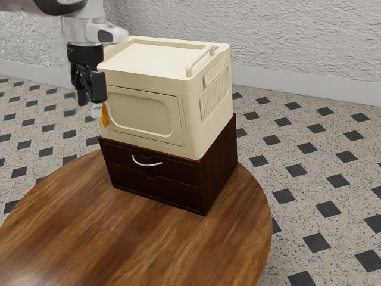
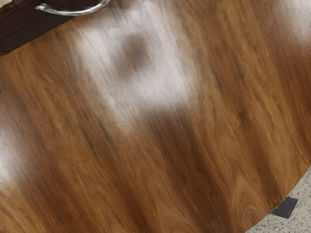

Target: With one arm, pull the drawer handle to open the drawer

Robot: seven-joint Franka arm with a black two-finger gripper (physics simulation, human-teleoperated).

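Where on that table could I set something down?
Bare wood spans the table in front of the dark drawers, to the rounded edge. I'd leave space before the silver handle for opening. It's crowded at the drawers: a cream box sits on top, the gripper near its front.

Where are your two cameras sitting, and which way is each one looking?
Exterior view: at my arm's side, looking down at a slant on the round table, the dark drawers and the cream box; my arm and gripper show at the upper left.
Wrist view: on my hand, looking down at the tabletop, with a bit of floor past its edge.
Both share the table, the drawers and the silver handle.
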